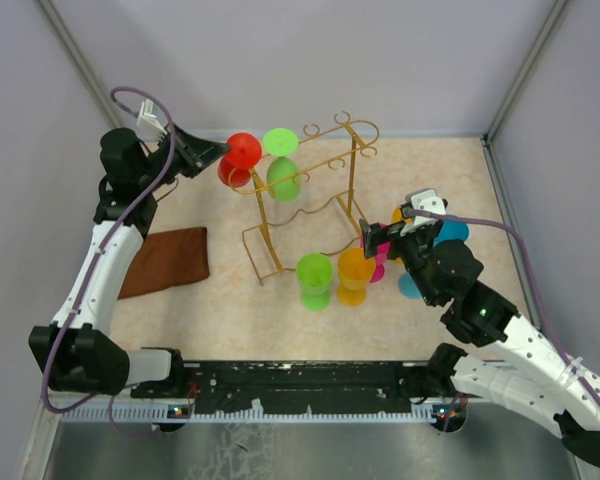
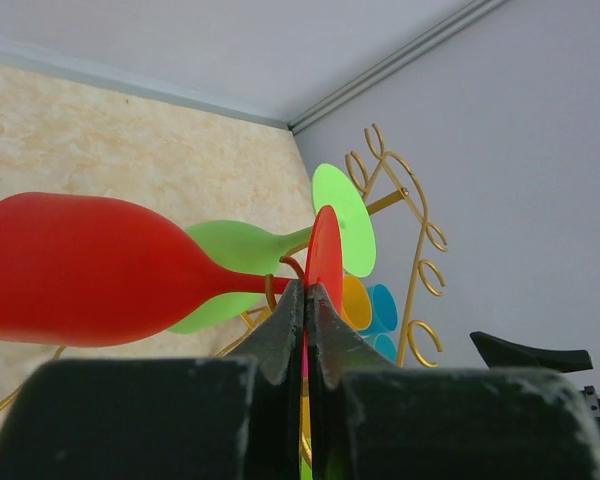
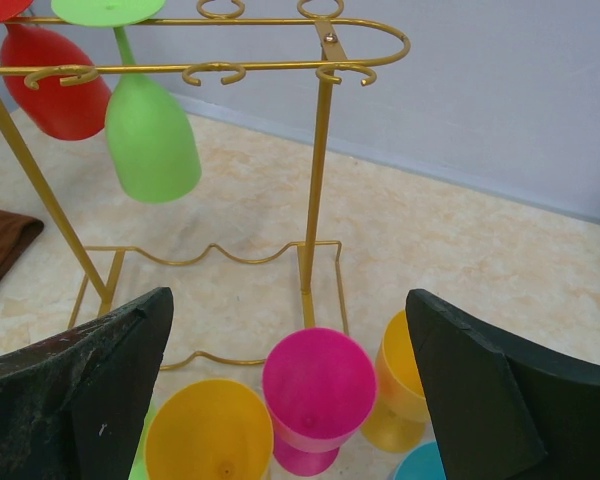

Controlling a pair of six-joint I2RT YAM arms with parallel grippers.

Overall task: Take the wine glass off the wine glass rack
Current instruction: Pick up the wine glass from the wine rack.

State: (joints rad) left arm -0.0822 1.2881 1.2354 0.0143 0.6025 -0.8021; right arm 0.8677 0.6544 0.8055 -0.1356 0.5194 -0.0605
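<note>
**Red glass gripped, not yet off the rack**
The red wine glass (image 1: 242,155) hangs bowl-down at the open end of the wine glass rack (image 1: 355,185), beside a green glass (image 1: 283,178). The left end effector (image 2: 305,300) is clamped tight on its foot disc. Drawing it clear of the rails remains. The right end effector (image 3: 290,300) gapes wide and empty above cups (image 3: 315,385) on the desk (image 1: 420,170).

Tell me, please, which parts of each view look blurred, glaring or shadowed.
Left wrist view: the near black left jaws look soft, while the red wine glass is fairly sharp. Right wrist view: the wine glass rack is crisp, no glare. Top external view: even light, only faint shadows on the table.
</note>
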